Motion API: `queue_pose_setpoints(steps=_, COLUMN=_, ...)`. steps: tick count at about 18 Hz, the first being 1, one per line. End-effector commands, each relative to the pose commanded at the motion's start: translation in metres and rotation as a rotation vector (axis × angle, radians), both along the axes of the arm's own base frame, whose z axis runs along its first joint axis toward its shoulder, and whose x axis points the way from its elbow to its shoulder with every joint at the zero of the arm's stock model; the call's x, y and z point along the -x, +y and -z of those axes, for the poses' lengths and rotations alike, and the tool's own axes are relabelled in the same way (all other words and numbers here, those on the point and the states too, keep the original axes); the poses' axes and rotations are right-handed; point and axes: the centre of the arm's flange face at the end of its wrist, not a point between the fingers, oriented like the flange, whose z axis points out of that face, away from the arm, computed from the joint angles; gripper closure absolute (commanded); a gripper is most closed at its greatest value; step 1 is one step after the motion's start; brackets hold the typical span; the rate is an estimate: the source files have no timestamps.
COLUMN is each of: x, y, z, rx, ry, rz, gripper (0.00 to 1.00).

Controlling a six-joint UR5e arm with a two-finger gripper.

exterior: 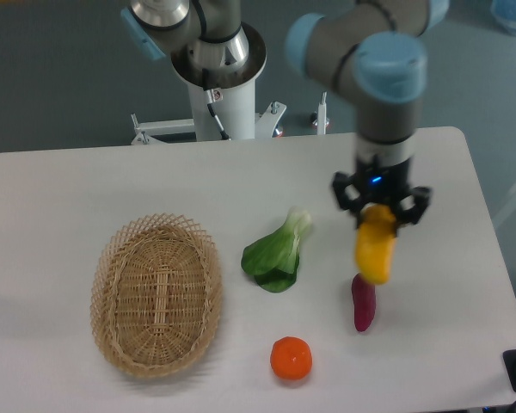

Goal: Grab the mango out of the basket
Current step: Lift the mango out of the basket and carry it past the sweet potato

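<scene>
Mango (375, 255) is held up in the air by the jaws of the gripper (380, 213), which are closed around its top end. It hangs at about 3 o'clock on the desk (86, 189), just above the purple vegetable (363, 302). The basket (156, 295) sits well apart at 9 o'clock, and nothing is seen inside it. The picking up looks done, since the fruit is out and off the desk. The mango is still being carried to the right.
</scene>
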Motion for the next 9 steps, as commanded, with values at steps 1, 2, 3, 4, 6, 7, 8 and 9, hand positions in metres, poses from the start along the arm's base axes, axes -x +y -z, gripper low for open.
queue_pose_setpoints(steps=1, x=0.01, y=-0.008, z=0.0, rx=0.006, ry=0.004, rz=0.011, gripper=0.42)
queue_pose_setpoints(steps=2, x=0.016, y=-0.013, z=0.003, rx=0.01, ry=0.005, rz=0.014, gripper=0.42)
queue_pose_setpoints(steps=3, x=0.022, y=-0.017, z=0.002, rx=0.011, ry=0.009, rz=0.017, gripper=0.42)
queue_pose_setpoints(steps=4, x=0.027, y=-0.017, z=0.005, rx=0.014, ry=0.005, rz=0.017, gripper=0.42)
queue_pose_setpoints(steps=6, x=0.031, y=-0.017, z=0.013, rx=0.017, ry=0.0, rz=0.015, gripper=0.42)
queue_pose_setpoints(steps=7, x=0.032, y=-0.018, z=0.014, rx=0.017, ry=0.0, rz=0.012, gripper=0.42)
queue_pose_setpoints(steps=8, x=0.032, y=-0.019, z=0.013, rx=0.015, ry=-0.001, rz=0.011, gripper=0.42)
queue_pose_setpoints(steps=9, x=0.032, y=-0.019, z=0.013, rx=0.015, ry=0.001, rz=0.011, gripper=0.42)
